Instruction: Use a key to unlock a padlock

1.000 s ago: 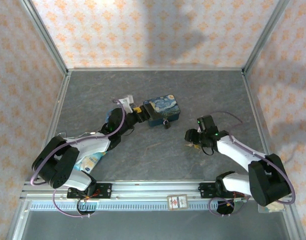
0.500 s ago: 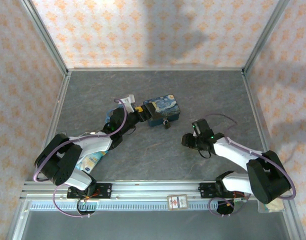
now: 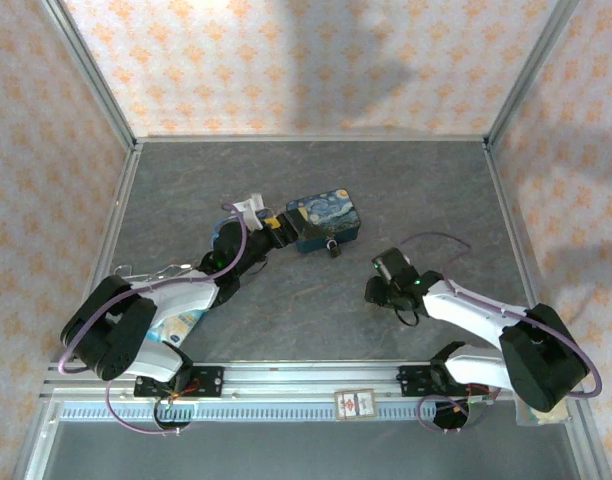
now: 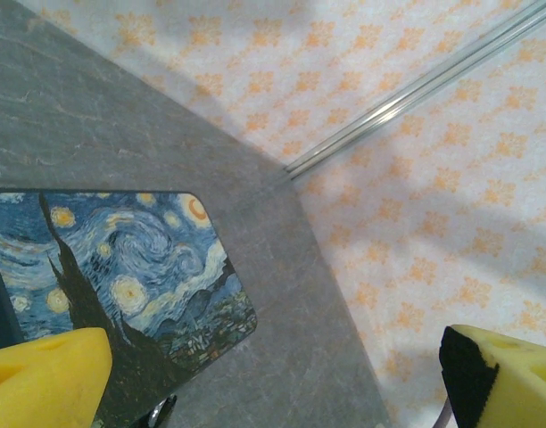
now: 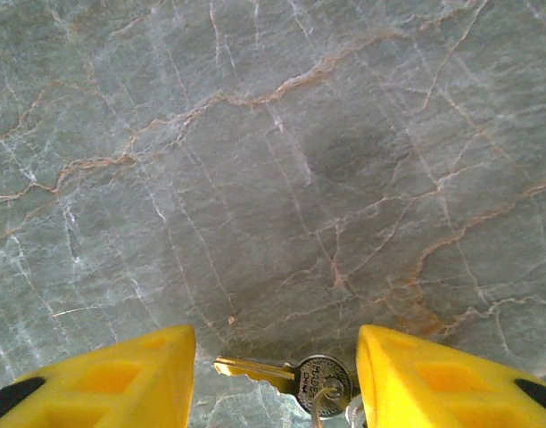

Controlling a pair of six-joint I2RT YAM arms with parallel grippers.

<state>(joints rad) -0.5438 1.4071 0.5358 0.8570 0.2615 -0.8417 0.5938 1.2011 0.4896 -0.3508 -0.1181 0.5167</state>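
Slid slightly back toward the bases: right gripper point(image 5: 271, 341), over veined grey table point(image 5: 255, 178).
Fingers parted astride the key point(image 5: 295, 374); left gripper point(image 4: 268, 366) spread wide by starry tin point(image 4: 139, 276), orange-patterned walls point(image 4: 416, 178) around.

Tin point(image 3: 324, 220) is painted in swirly blue with yellow stars, black padlock point(image 3: 331, 246) at its 6 o'clock. Table point(image 3: 406, 175) is veined grey-tan, walls point(image 3: 316, 60) are covered in orange florals. Key point(image 5: 295, 374) is brass-and-silver, fingers point(image 5: 103, 374) yellow.

Grey marbled table point(image 3: 316, 170), enclosed left, far and right by orange-flowered walls point(image 3: 306, 60); metal posts point(image 3: 91, 70) at the far corners.
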